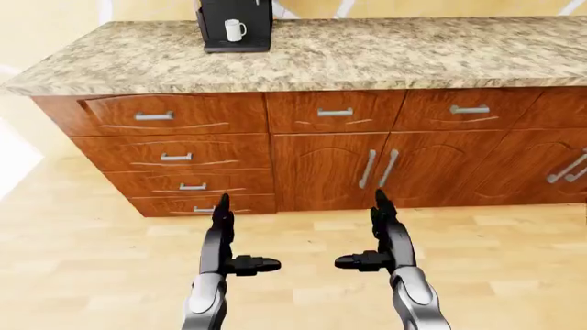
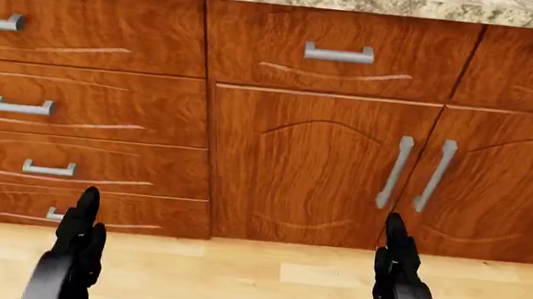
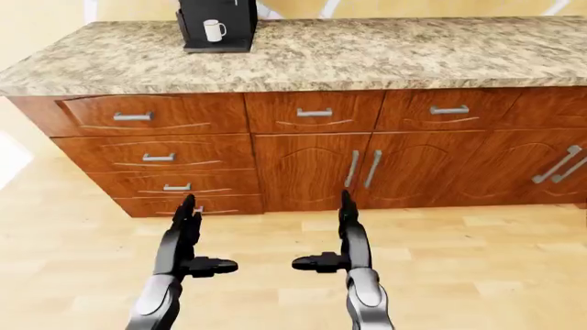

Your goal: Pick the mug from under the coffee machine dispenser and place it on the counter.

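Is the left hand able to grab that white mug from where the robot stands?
Probably not yet. The left hand hangs low over the floor, open, while the mug sits up on the counter under the coffee machine. The robot would likely need to step closer.

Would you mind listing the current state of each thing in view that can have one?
mug: upright, sitting in the coffee machine, not held.
coffee machine: standing on the counter, top cut off by the frame.
drawers: all closed.
cabinet doors: closed.
left hand: open, empty, low over the floor.
right hand: open, empty, low over the floor.
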Robot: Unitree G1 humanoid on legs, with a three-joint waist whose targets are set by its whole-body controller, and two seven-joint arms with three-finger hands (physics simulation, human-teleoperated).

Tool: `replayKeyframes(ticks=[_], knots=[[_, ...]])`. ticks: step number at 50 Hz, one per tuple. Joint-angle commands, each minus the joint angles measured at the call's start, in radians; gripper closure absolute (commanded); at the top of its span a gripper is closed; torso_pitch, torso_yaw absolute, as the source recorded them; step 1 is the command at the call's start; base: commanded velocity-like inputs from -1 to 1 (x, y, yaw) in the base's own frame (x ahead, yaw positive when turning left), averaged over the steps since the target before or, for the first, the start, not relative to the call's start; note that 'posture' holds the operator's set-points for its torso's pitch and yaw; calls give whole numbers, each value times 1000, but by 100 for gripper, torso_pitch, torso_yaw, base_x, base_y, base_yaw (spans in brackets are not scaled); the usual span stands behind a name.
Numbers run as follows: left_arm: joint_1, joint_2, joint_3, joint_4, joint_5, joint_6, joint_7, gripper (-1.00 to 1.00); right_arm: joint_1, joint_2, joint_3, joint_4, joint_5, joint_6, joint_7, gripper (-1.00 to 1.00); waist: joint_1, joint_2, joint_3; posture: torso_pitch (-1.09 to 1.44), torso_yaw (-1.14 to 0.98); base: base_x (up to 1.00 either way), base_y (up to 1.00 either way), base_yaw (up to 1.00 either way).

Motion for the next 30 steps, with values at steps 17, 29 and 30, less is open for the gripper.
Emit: replayKeyframes(ticks=[17,29,30], knots=[[-97,39,57,-180,-33,32,-1,-100,-105,-47,-64,-282,44,142,23,-100,9,-5,-86,0,0,0,0,0],[-291,185,206,-391,-48,264,-23,-100,-302,-196,-211,-388,95,328,64,-100,7,-3,-90,0,0,0,0,0],[-300,193,215,-392,-53,273,-22,-100,-309,-206,-215,-384,92,331,69,-100,7,-3,-89,0,0,0,0,0]])
